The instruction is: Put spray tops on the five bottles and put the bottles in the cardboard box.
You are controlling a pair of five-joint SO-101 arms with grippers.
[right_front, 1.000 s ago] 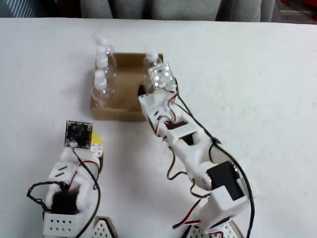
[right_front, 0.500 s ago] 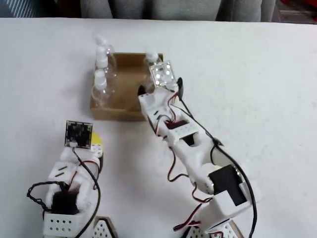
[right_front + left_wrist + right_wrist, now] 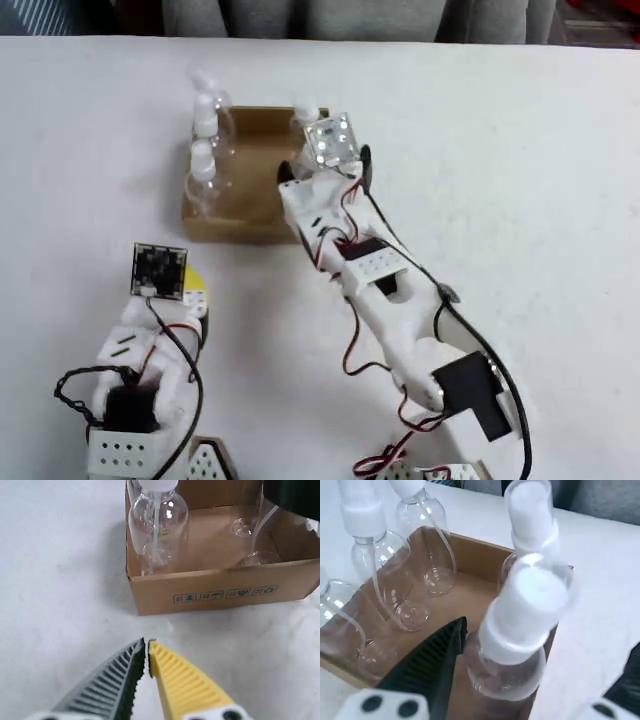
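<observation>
Over on the left, the left jaws are clenched on nothing, over the bench [image 3: 60, 580] just short of the box [image 3: 220, 590]. The box holds clear round bottles [image 3: 157, 517] with white spray tops and dip tubes. The right jaws are spread wide around one upright capped bottle [image 3: 512, 665] at the box's right side, not squeezing it.

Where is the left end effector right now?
In the left wrist view the left end effector, shut, is over the white table just short of the outer wall of the cardboard box, near the corner holding a spray-topped bottle.
</observation>
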